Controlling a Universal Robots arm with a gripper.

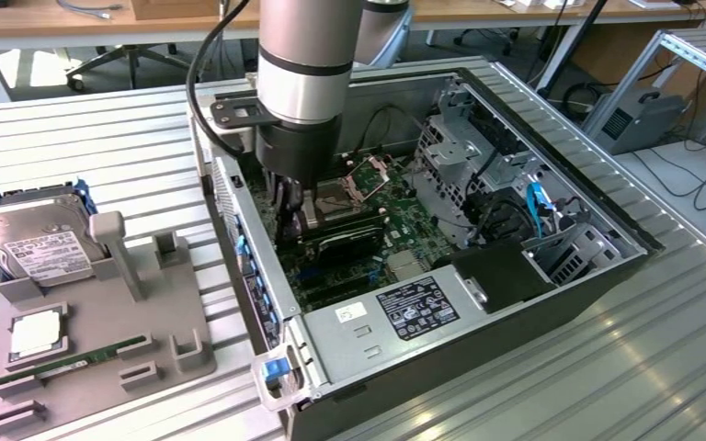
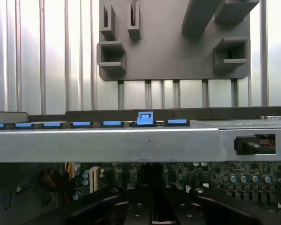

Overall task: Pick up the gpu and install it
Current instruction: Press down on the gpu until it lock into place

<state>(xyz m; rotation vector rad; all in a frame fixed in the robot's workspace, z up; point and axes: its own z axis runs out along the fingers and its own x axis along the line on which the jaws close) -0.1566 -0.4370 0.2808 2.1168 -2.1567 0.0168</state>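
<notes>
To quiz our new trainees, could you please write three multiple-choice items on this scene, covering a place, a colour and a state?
1. Where is the gpu? A in a cardboard box; B inside the computer case; C on the floor.
2. The clips along the case's edge are: A red; B yellow; C blue.
3. The case's side is: A open; B panelled shut; C taped over.
Answers: B, it sits within the case's walls; C, the clips show blue; A, the interior is exposed.
</notes>
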